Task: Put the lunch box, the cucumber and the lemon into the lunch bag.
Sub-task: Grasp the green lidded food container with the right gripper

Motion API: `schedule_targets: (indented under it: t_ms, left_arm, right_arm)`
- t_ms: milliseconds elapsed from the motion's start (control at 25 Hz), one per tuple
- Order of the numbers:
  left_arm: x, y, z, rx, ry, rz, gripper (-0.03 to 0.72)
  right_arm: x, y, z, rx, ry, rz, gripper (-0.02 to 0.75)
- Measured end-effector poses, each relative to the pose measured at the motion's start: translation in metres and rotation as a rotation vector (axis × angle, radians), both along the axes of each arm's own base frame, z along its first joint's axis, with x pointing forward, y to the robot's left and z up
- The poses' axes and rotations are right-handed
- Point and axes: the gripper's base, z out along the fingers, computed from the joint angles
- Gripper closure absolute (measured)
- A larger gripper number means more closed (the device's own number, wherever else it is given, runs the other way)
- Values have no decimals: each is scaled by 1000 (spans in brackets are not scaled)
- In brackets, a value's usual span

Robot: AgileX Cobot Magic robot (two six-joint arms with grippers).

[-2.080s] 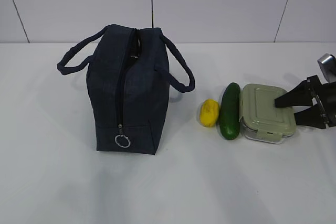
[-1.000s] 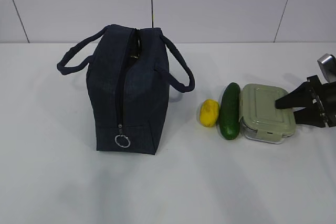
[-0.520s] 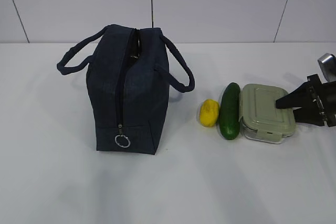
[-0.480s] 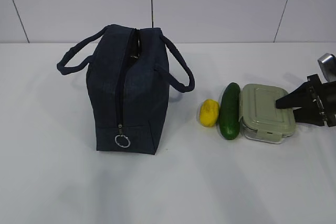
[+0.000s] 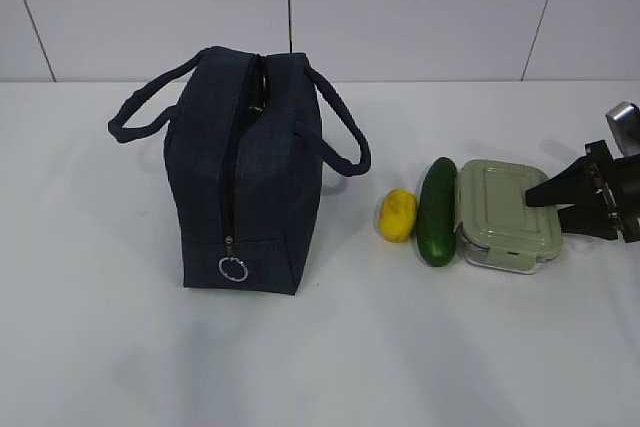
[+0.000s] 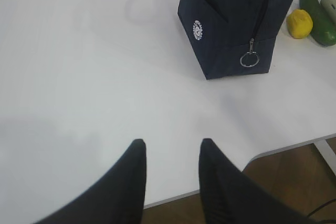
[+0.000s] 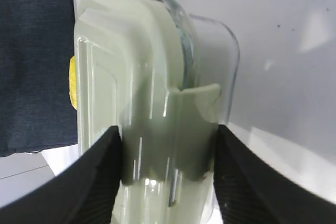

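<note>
Lunch box clamped first, bag not yet unzipped

Lunch box sat on the white table at the right end of a tidy row, touching the cucumber, with the lemon just beside that, probably laid out so each could be taken in turn. The lunch bag stood upright well to their left, its zipper apparently closed down to the ring pull, so it likely needed opening before anything went in. The right gripper straddled the box's right edge, its jaws partly open with the edge between them; whether the squeeze was firm I could not tell. The left gripper hovered over bare table, jaws partly apart and empty.
</note>
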Motion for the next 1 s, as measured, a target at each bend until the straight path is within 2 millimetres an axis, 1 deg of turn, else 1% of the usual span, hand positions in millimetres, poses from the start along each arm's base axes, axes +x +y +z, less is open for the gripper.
schedule_targets:
  t_ms: [320,1000]
  left_arm:
    - [0,0,0,0,0,0,445]
    - [0,0,0,0,0,0,445]
  right_arm:
    - [0,0,0,1,1,-2,335]
    - [0,0,0,3,4,-5,339]
